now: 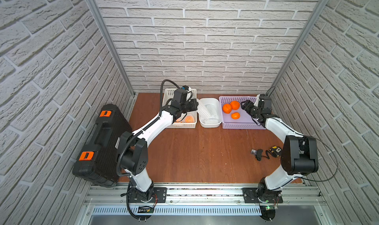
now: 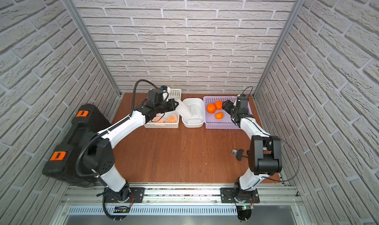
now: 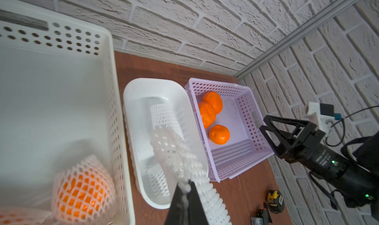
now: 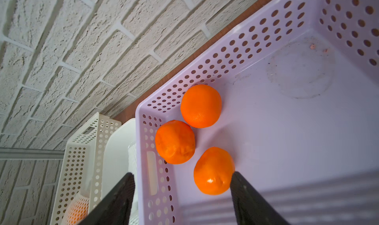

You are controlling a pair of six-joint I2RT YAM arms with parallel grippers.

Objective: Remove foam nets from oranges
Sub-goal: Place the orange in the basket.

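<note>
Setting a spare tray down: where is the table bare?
Bare: the table between the left arm and right arm, in front of the white basket, white tub and purple basket. Crowded: that back row, and by the right arm, where small black gadgets lie.

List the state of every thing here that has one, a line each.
left pincer, shut on the held foam net.
right pincer, open above the purple basket.
held foam net, empty, drooping over the white tub.
loose foam nets, empty, lying in the tub.
three oranges, bare, in the purple basket.
netted oranges, wrapped, in the white perforated basket.
black case, closed.
</note>
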